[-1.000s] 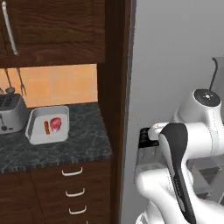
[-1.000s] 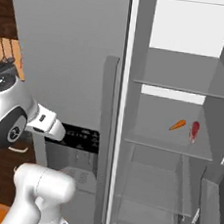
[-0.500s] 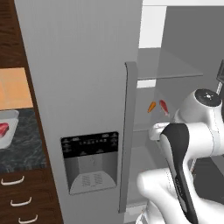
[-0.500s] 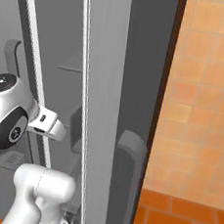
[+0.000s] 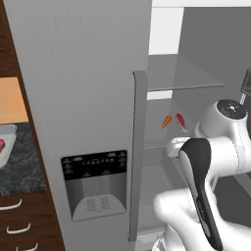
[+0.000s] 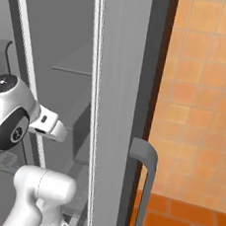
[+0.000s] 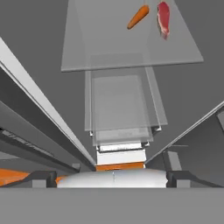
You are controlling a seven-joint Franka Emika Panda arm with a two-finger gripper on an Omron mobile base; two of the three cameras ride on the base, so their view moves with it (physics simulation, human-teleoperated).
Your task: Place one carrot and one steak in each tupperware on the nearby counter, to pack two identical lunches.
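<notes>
Where shelved: carrot; steak

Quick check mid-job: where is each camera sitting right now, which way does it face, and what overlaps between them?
Left base view: behind the arm on its left, facing the open fridge; carrot and steak on a shelf, tupperware at the left edge, white arm lower right.
Right base view: behind on the right, facing the fridge door's edge; arm lower left.
Hand view: looks along the gripper at the shelf.
Left base and hand views share the carrot and steak.
</notes>
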